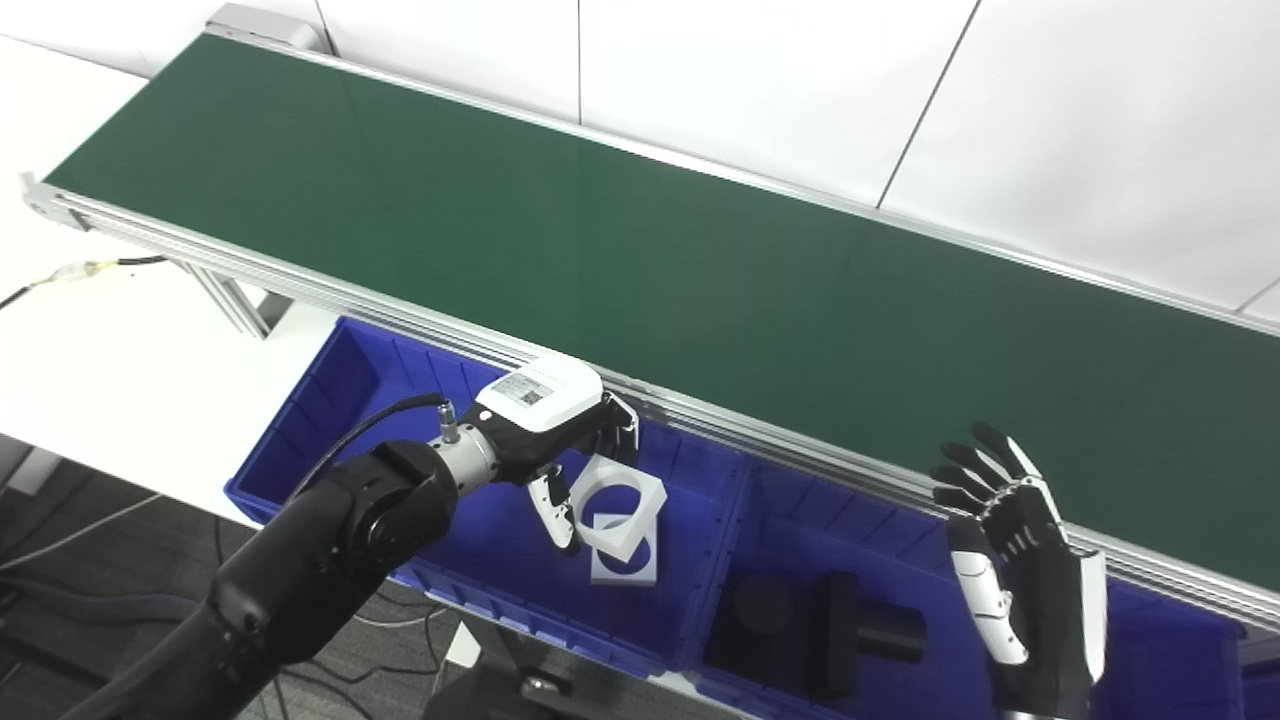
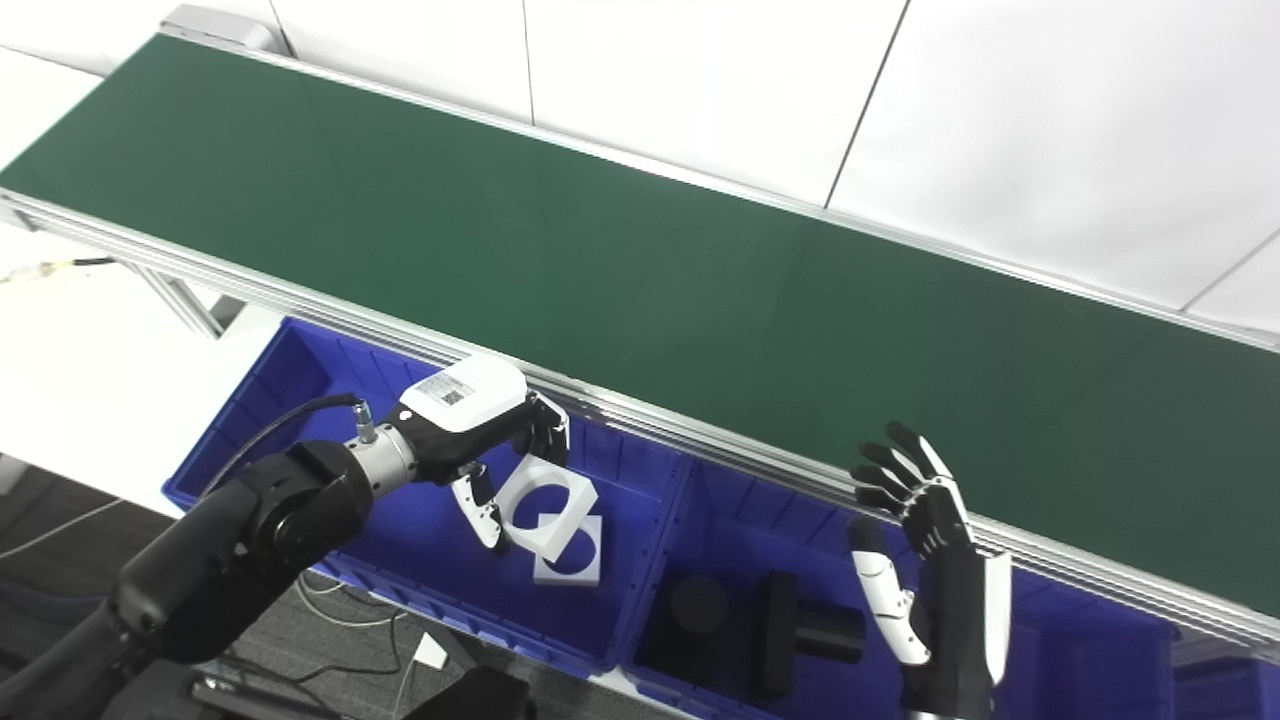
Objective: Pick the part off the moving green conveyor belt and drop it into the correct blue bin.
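- Across the whole upper scene runs the green conveyor belt, bare of parts as far as both views show; its aluminium rail forms a hard lip directly above the bins, so any lift out of a bin must clear that edge.
- Below the rail sit the blue bins: the left blue bin holds white pieces, the middle blue bin holds black parts. Tall walls and a shared divider leave little sideways room inside.
- Over the left bin, the left hand has its fingers clamped on the white part, a square frame with a round hole, held tilted just above another white frame lying on the bin floor.
- That part looks stiff, light and smooth, probably plastic; I judge it slippery on flat faces, so gripping it by its outer edges, as now, seems soundest. A drop should not harm it.
- At the right, the right hand stands upright near the rail with fingers spread apart, holding nothing, well clear of the left hand.
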Robot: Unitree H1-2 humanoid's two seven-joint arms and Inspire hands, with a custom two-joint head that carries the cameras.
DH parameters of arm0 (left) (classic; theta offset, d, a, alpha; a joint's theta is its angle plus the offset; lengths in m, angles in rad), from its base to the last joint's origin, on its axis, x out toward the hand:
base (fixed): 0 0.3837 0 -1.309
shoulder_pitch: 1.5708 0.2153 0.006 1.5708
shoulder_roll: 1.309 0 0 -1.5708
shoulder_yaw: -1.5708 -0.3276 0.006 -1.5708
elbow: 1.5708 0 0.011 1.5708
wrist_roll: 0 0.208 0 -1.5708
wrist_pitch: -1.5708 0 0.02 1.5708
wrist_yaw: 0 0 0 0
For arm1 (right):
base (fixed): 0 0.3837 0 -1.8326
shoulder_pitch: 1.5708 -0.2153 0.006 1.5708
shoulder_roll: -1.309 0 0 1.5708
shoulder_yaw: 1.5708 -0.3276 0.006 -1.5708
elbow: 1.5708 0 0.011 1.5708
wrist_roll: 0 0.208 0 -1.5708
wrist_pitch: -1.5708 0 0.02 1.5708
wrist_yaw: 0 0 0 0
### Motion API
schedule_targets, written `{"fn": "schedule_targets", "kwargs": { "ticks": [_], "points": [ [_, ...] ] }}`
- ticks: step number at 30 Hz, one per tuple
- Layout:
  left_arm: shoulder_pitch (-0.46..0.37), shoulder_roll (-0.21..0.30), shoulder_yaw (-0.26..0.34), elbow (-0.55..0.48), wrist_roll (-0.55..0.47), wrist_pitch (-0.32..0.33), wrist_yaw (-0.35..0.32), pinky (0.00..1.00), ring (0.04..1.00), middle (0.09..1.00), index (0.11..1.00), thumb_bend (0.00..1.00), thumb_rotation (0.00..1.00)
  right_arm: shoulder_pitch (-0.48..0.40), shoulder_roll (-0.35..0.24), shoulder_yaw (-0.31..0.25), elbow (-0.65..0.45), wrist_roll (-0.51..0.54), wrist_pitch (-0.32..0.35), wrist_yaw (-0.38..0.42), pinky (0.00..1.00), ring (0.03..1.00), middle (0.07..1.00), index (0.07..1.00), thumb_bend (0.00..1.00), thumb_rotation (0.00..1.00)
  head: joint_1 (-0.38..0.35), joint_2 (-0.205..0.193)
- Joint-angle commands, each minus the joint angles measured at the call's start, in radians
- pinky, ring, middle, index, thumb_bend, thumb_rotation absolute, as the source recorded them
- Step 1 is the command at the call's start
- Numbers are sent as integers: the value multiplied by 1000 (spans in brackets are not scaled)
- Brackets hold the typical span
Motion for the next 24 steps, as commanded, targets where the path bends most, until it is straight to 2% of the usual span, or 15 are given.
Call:
{"fn": "schedule_targets", "kwargs": {
  "ticks": [1, 11, 20, 21, 23, 24],
  "points": [
    [-38, 4, -10, -2, 7, 4, -14, 616, 516, 475, 500, 522, 0, -4, 10, -6, -39, 11, 6, 4, 640, 708, 764, 842, 525, 701, -1, 0],
    [-93, 6, -55, 15, 48, 40, -85, 640, 555, 486, 496, 521, 0, -6, 17, -9, -42, 8, 5, 7, 624, 696, 755, 844, 517, 697, 1, 11],
    [-97, 11, -47, -24, 11, 52, -133, 627, 552, 484, 504, 522, 0, -7, 20, -13, -38, 6, 2, 5, 626, 696, 757, 850, 527, 707, 5, 9],
    [-96, 13, -45, -28, 8, 52, -139, 640, 568, 540, 499, 520, 50, -8, 19, -12, -37, 7, 1, 6, 626, 695, 756, 850, 524, 706, 4, 8],
    [-94, 17, -42, -39, 4, 53, -149, 659, 603, 593, 498, 517, 80, -9, 19, -12, -36, 11, 1, 8, 627, 697, 759, 852, 524, 702, 3, 7],
    [-94, 19, -42, -48, 5, 61, -164, 674, 629, 623, 593, 689, 258, -10, 20, -12, -34, 12, 1, 8, 627, 697, 760, 853, 526, 702, 2, 7]
  ]
}}
